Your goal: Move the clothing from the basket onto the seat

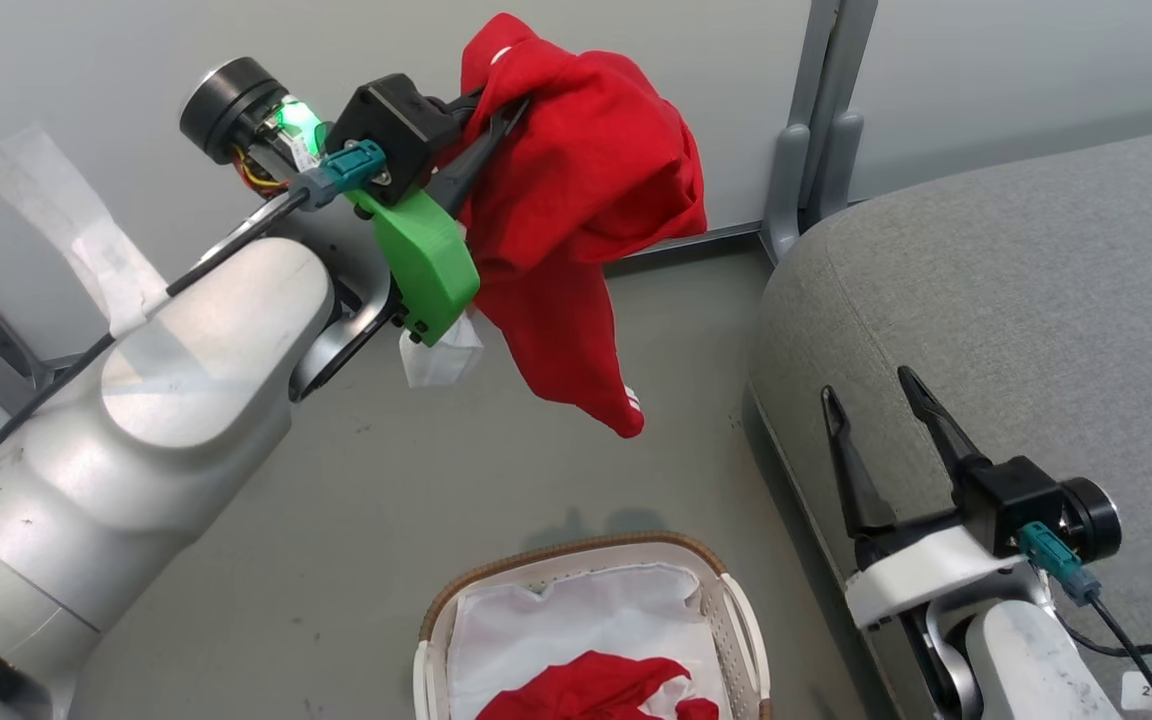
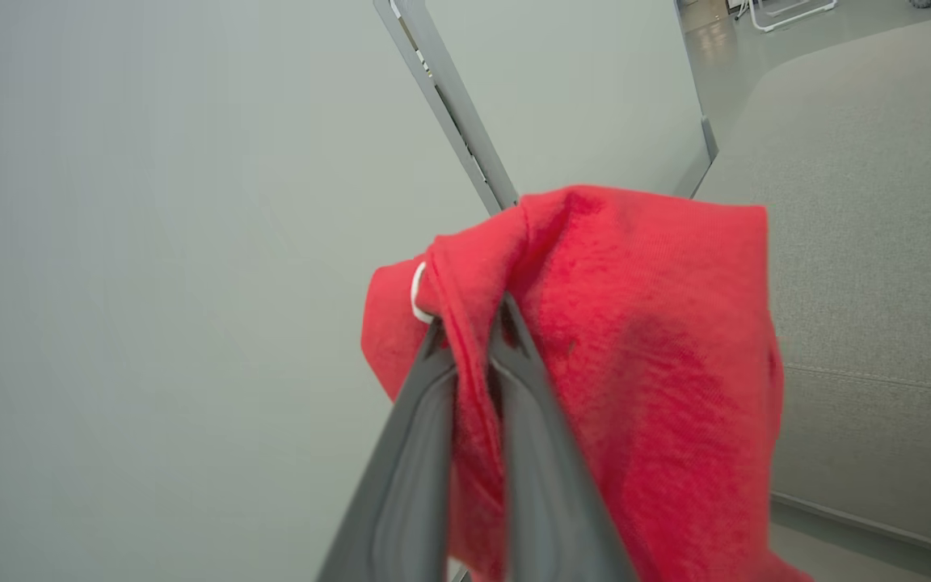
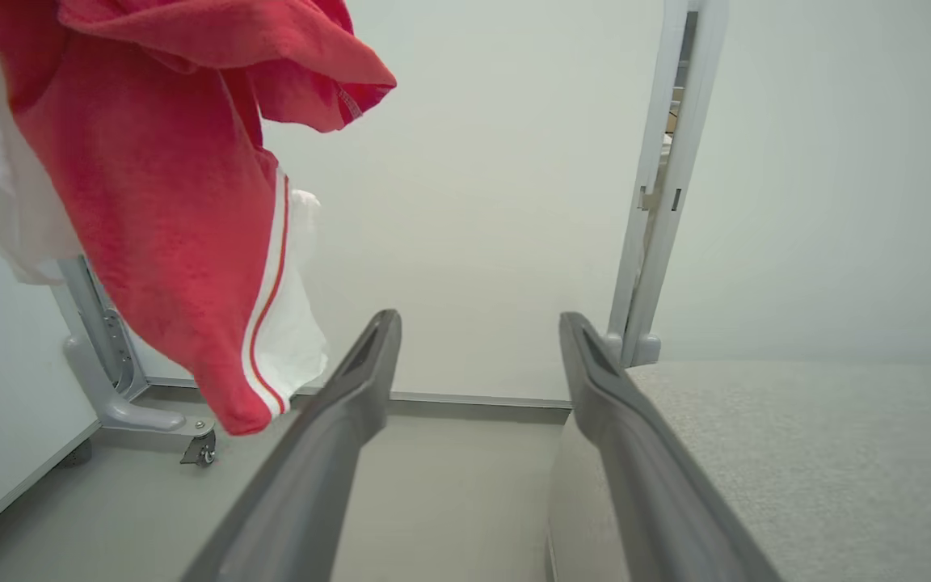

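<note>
A red garment [image 1: 581, 190] hangs high over the floor, left of the grey seat [image 1: 1036, 300], with my left gripper [image 1: 511, 100] shut on its upper folds. The left wrist view shows the fabric [image 2: 643, 364] pinched between the two fingers. Its white-striped end [image 3: 263, 323] dangles in the right wrist view. A second red garment [image 1: 596, 690] lies in the cream basket [image 1: 736, 610] on its white liner, at the bottom of the head view. My right gripper [image 1: 871, 395] stands open over the seat's front-left corner, holding nothing.
Pale partition walls with a grey post [image 1: 821, 120] stand behind, and a footed post [image 3: 110, 356] with a castor shows at the left. A white cloth scrap [image 1: 441, 355] hangs under the green wrist cover. Bare grey floor [image 1: 436, 480] lies between basket and wall.
</note>
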### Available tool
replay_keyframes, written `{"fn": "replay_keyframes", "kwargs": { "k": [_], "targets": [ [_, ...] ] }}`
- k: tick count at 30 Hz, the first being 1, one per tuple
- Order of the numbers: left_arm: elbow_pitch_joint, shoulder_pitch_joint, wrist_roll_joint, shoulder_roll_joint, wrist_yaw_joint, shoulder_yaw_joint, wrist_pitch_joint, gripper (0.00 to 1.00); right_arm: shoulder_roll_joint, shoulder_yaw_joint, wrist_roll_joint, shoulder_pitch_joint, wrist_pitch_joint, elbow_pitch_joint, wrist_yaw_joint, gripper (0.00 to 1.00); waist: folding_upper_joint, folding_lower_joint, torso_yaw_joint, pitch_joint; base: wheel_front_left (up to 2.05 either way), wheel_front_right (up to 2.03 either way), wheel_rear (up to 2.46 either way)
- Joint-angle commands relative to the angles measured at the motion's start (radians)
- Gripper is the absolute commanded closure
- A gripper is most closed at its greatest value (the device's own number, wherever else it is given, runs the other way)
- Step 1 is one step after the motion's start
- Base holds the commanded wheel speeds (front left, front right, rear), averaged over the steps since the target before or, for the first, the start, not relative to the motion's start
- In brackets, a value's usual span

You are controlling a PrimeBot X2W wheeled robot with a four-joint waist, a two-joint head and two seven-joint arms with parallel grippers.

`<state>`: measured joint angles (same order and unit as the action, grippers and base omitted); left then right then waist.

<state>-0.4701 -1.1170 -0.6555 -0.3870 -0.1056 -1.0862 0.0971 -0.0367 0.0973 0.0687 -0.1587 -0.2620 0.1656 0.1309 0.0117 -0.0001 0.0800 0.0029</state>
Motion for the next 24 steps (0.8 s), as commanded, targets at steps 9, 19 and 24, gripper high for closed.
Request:
{"fn": "replay_keyframes", "kwargs": {
  "k": [9,19,24],
  "targets": [
    [0.065,-0.023,-0.007,0.012,0.016,-0.006,-0.02,1.0,-0.001,0.113,-0.068,-0.149,-0.005,-0.009,0.0,0.0,-0.0117,0.0001,-0.004,0.003,0.0,0.0,0.0],
    [0.117,-0.021,-0.007,0.02,0.021,-0.026,-0.037,1.0,-0.001,0.159,-0.169,-0.317,-0.004,0.094,0.0,0.0,-0.0117,0.0001,-0.025,0.016,0.0,0.0,0.0],
    [0.126,-0.002,-0.01,0.014,0.024,-0.035,-0.044,1.0,-0.001,0.147,-0.187,-0.355,-0.004,0.056,0.0,0.0,-0.0117,0.0001,-0.032,0.022,0.0,0.0,0.0]
  ]
}}
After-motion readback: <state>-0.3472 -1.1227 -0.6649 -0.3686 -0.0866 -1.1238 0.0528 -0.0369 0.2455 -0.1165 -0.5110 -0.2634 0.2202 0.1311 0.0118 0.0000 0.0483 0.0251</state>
